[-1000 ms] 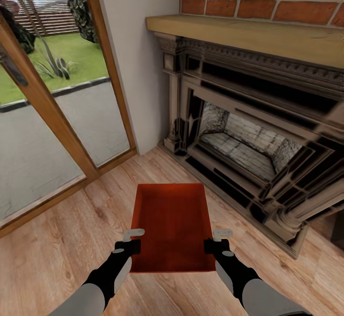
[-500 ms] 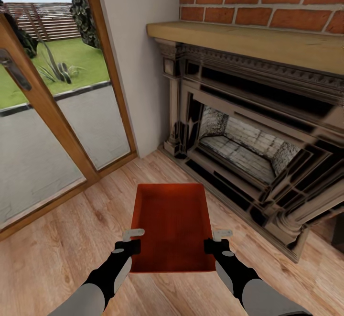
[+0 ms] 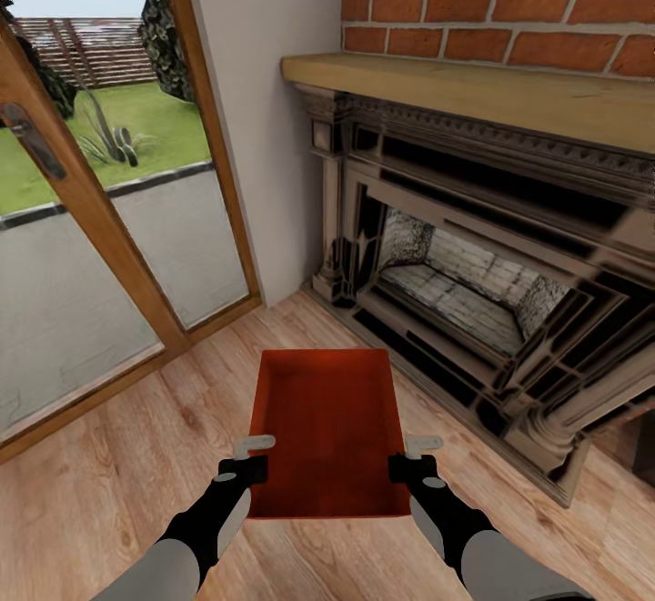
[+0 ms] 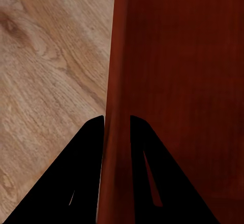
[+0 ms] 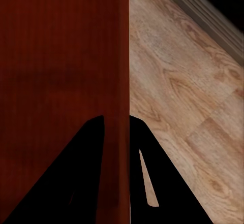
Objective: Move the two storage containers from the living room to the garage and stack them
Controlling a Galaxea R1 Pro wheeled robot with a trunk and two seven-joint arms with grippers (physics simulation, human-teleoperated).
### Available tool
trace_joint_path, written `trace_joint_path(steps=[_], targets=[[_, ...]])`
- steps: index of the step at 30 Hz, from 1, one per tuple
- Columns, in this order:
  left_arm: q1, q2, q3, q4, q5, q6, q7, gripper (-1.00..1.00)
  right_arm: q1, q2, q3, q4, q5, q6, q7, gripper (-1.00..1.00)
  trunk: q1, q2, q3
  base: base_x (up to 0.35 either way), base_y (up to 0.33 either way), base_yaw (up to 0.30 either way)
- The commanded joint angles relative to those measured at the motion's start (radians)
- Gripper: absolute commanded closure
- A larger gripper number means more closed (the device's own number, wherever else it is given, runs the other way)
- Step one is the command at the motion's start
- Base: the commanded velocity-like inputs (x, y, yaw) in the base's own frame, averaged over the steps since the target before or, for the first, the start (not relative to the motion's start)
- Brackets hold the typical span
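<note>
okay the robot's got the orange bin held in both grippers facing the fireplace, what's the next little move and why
Probably carry on straightening up and raising the body, still facing the fireplace, keeping the grip unchanged. The storage container is clamped by its side walls in the left gripper and right gripper, off the wood floor, and this is the living room, not the garage.

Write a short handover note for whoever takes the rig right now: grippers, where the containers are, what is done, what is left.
Left gripper: shut on the left wall of the storage container.
Right gripper: shut on its right wall.
The container is held level above the wood plank floor, in front of the fireplace and beside the glass doors, so the rig is in the living room.
Done: one container picked up.
Left: carry it to the garage, set it on the floor there, then bring the second container and stack it on top.
</note>
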Motion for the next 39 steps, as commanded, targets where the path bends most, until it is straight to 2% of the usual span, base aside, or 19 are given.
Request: trace_joint_path(steps=[1, 39], targets=[[0.0, -0.001, 0.016, -0.003, -0.013, 0.007, 0.016, 1.0, -0.001, 0.005, -0.002, 0.0, -0.006, -0.002, -0.006, 1.0, 0.001, -0.002, 0.0, 0.0, 0.0, 0.0], [0.0, -0.001, 0.016, -0.001, -0.013, 0.008, 0.016, 1.0, -0.001, 0.005, -0.002, 0.0, -0.006, -0.002, -0.006, 1.0, 0.001, -0.002, 0.058, 0.0, 0.0, 0.0]])
